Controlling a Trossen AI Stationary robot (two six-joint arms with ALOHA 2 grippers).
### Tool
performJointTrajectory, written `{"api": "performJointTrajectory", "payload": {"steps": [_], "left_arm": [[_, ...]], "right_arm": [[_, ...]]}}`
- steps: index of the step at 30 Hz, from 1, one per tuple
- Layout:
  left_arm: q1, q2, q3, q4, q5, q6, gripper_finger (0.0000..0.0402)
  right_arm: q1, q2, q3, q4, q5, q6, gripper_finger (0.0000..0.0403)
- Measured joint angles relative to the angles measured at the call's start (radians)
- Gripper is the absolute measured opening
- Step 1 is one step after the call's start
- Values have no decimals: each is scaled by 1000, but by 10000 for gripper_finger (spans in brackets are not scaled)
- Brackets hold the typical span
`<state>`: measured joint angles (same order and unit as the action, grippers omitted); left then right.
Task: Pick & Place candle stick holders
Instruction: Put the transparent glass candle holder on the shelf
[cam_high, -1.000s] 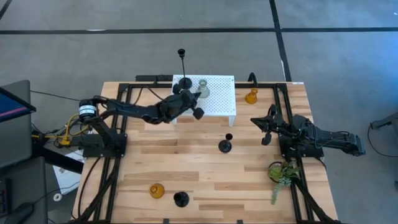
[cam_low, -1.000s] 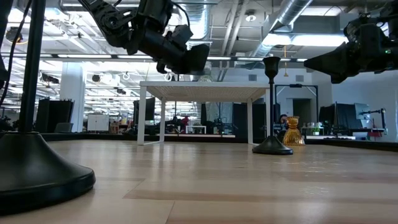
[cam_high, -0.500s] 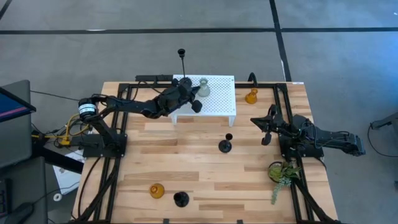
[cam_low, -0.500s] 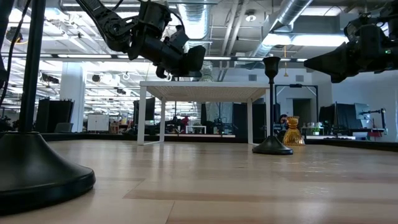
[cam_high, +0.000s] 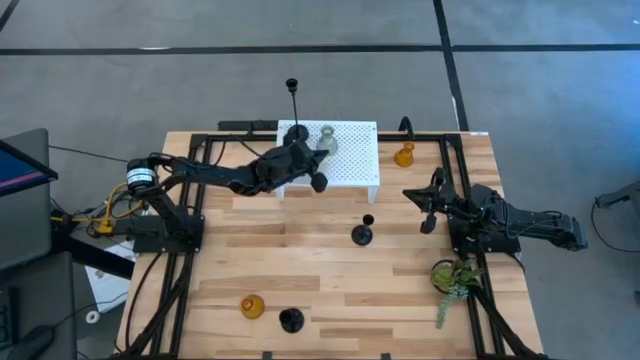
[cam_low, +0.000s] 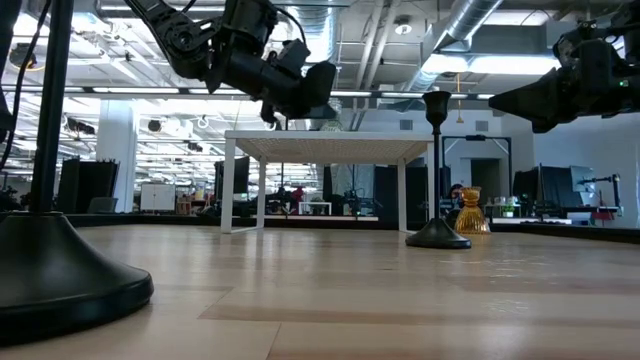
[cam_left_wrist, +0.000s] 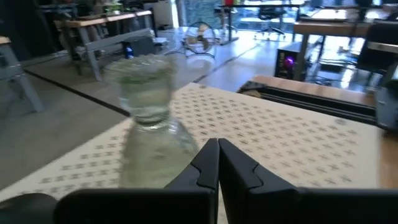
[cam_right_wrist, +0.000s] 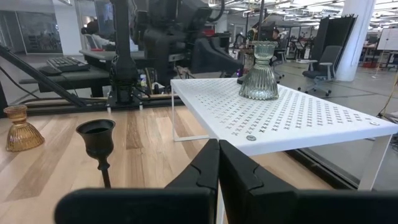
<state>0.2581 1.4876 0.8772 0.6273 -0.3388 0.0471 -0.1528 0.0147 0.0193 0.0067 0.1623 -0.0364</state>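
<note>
A clear glass holder (cam_high: 325, 140) stands on its base on the white perforated stand (cam_high: 350, 160); it also shows in the left wrist view (cam_left_wrist: 146, 118). A tall thin black holder (cam_high: 293, 100) stands at the stand's far left corner. A shorter black stemmed holder (cam_high: 362, 232) stands mid-table. One amber holder (cam_high: 404, 155) stands right of the stand. Another amber holder (cam_high: 252, 307) and a squat black one (cam_high: 291, 320) stand near the front edge. My left gripper (cam_high: 310, 156) is shut, above the stand, just short of the glass holder. My right gripper (cam_high: 428, 205) is shut and empty at the right.
A green plant sprig (cam_high: 455, 280) lies at the right front, beside the right arm's base. The white stand is raised on legs (cam_low: 229, 185), with open room beneath it. Bare wood lies between the stand and the front holders.
My left gripper has shifted a little toward the far edge over the stand and then back toward the near edge, staying above the stand beside the glass holder. No holder has moved.
</note>
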Motion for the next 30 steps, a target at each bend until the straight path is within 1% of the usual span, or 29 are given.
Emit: {"api": "performJointTrajectory", "payload": {"steps": [2,9,13,18,25,30], "left_arm": [[1,0,0,-2,14,0,3],[44,0,0,-2,8,-7,3],[65,2,0,1,53,-29,3],[79,35,6,30,60,-31,3],[82,124,65,27,77,-31,3],[55,110,71,31,72,-5,3]], "right_arm": [[0,0,0,0,0,0,0],[0,0,0,0,0,1,0],[0,0,0,0,0,0,0],[0,0,0,0,0,1,0],[0,0,0,-1,0,2,0],[0,0,0,-1,0,1,0]]}}
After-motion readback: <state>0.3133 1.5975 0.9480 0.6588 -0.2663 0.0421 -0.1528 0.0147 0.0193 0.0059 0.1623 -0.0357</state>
